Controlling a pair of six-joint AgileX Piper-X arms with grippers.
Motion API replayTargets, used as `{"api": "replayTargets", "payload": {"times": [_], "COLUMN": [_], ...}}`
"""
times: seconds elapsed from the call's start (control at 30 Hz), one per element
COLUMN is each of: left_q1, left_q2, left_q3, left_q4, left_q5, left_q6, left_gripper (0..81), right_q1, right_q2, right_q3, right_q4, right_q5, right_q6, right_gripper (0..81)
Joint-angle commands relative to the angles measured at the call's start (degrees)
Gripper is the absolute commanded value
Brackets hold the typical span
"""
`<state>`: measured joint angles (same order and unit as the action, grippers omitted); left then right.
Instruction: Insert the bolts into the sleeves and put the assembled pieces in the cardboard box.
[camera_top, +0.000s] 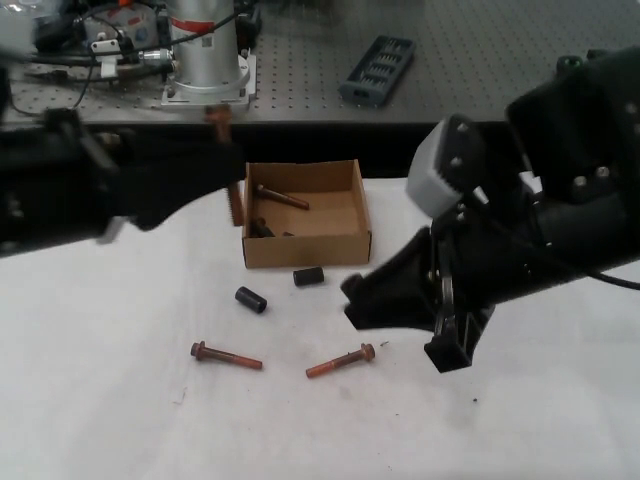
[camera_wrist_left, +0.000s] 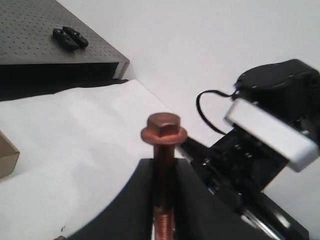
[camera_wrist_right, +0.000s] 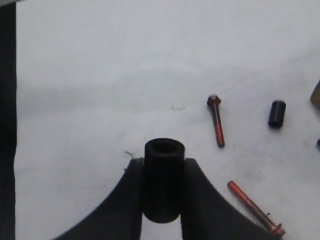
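My left gripper (camera_wrist_left: 163, 167) is shut on a copper bolt (camera_wrist_left: 163, 150), held head up beside the left wall of the cardboard box (camera_top: 305, 250). In the high view that bolt (camera_top: 236, 205) stands upright at the arm's tip. My right gripper (camera_wrist_right: 164, 165) is shut on a black sleeve (camera_wrist_right: 163, 180), bore facing outward, above the white cloth to the right of the box. Inside the box lie a bolt (camera_top: 282, 196) and dark sleeves (camera_top: 262, 228). Two loose sleeves (camera_top: 251, 299) (camera_top: 309, 276) and two loose bolts (camera_top: 226, 354) (camera_top: 341, 360) lie on the cloth in front of the box.
A white cloth (camera_top: 120, 400) covers the bench's near part. Behind it, the perforated table carries a blue rack (camera_top: 377, 68) and a silver cylinder base (camera_top: 205, 50). The right arm's bulky body (camera_top: 560, 220) hangs over the cloth's right side.
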<state>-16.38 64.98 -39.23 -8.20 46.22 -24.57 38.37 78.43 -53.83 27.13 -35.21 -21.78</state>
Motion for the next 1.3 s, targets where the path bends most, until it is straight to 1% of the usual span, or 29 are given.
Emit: {"api": "replayTargets", "payload": {"times": [0.0,0.1,0.3,0.4,0.47,0.63,0.83,1.03,1.27], "left_q1": [0.14,0.14,-0.34,-0.48,-0.65,-0.65,-0.65,-1.01,-1.01], "left_q2": [3.91,7.53,11.89,13.08,13.61,15.1,17.0,18.13,18.12], "left_q3": [-1.76,-2.01,-2.01,-2.01,-2.01,-2.01,-2.01,-2.01,-2.01], "left_q4": [-10.7,-18.26,-31.59,-34.51,-35.49,-35.66,-35.66,-35.55,-35.11], "left_q5": [2.59,3.77,3.54,3.54,4.12,8.83,10.26,11.59,13.11], "left_q6": [-4.02,-8.75,-18.97,-21.0,-21.16,-21.41,-21.41,-20.23,-18.91], "left_gripper": [0.6,0.6,0.6,0.6,0.6,0.6,0.6,0.6,0.6], "right_q1": [-0.28,-0.28,-0.28,-0.28,-0.28,-0.28,-0.28,-0.28,-0.28], "right_q2": [0.21,1.28,4.22,5.35,5.68,5.66,5.66,5.66,5.66], "right_q3": [3.22,6.26,11.56,12.29,12.34,12.34,12.34,12.34,12.34], "right_q4": [-9.24,-17.98,-33.93,-39.24,-41.95,-44.72,-44.64,-44.74,-45.57], "right_q5": [-4.11,-4.17,-4.74,-6.11,-6.94,-6.93,-6.93,-6.93,-8.65], "right_q6": [2.93,5.62,15.04,20.04,21.78,23.26,23.46,25.84,26.32], "right_gripper": [4.9,4.9,4.9,4.9,4.9,4.9,4.9,4.9,4.9]}}
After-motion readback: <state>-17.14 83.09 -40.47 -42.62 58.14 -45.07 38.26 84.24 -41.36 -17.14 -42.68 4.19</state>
